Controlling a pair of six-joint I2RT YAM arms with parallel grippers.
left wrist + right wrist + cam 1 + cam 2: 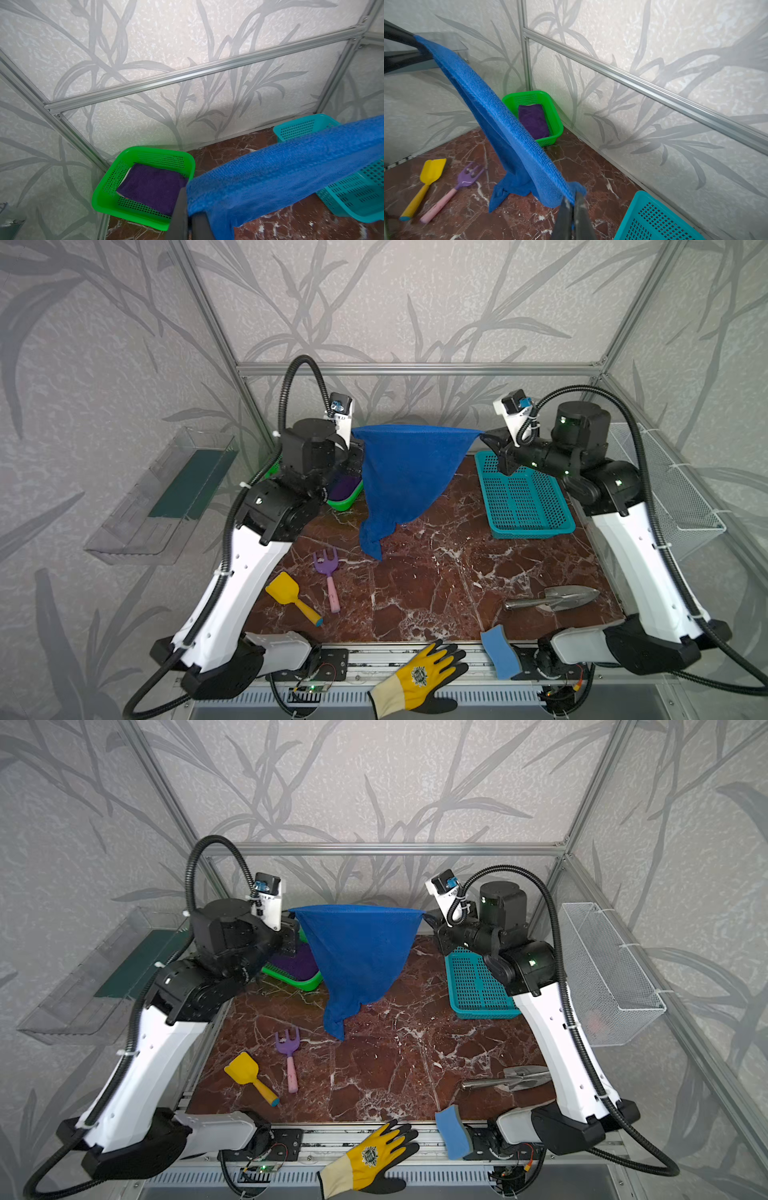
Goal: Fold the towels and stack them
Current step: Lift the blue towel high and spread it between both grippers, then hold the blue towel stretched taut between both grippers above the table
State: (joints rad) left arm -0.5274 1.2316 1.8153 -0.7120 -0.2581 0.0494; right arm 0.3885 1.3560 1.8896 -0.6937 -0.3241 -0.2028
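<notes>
The royal blue towel (403, 472) (357, 952) hangs stretched between my two grippers above the back of the table. Its bunched lower end touches the marble top (508, 187). My left gripper (358, 443) (189, 205) is shut on one top corner. My right gripper (484, 437) (572, 200) is shut on the other top corner. The dark purple towel (153, 187) (533, 120) lies folded in the green basket (347, 506) (104, 199) at the back left. A thin pale edge of another cloth (126, 174) peeks from beneath it.
A teal basket (523, 497) stands at the back right, under my right arm. A yellow toy shovel (291, 597) and purple rake (328, 576) lie front left, a metal trowel (557, 597) front right. A blue sponge (498, 651) and work glove (419, 676) lie at the front edge.
</notes>
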